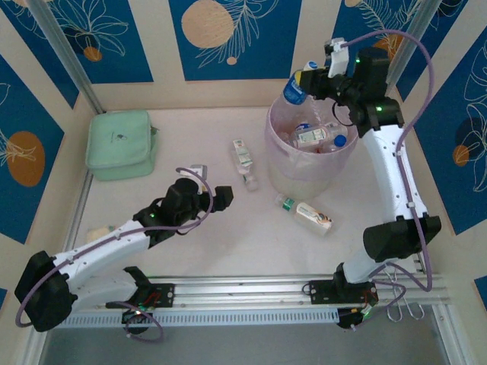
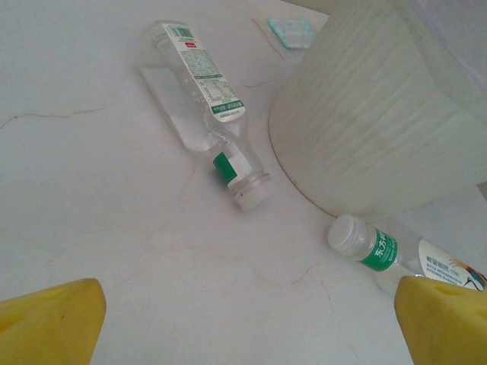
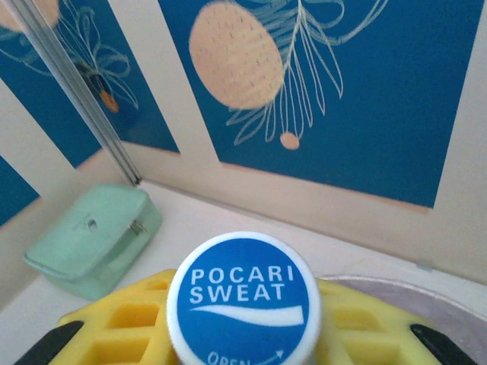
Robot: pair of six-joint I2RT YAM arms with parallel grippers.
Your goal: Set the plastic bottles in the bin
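Note:
The bin (image 1: 283,169), a pale translucent tub, stands right of centre and holds several plastic bottles (image 1: 316,137). My right gripper (image 1: 304,85) hangs over its far left rim, shut on a blue-labelled bottle (image 1: 295,93). That bottle's blue Pocari Sweat cap (image 3: 243,293) sits between the yellow fingers (image 3: 114,323) of the right gripper (image 3: 243,338). Two clear bottles lie on the table: a green-labelled one (image 1: 243,163) (image 2: 205,99) left of the bin and a white-capped one (image 1: 304,214) (image 2: 373,247) in front of it. My left gripper (image 1: 209,185) (image 2: 247,327) stands open and empty, left of both.
A mint-green pouch (image 1: 119,143) (image 3: 91,236) lies at the far left. A small flat packet (image 2: 293,32) rests by the bin wall (image 2: 380,114). The bin rim (image 3: 434,300) lies just below the right gripper. Blue patterned walls close the back and sides.

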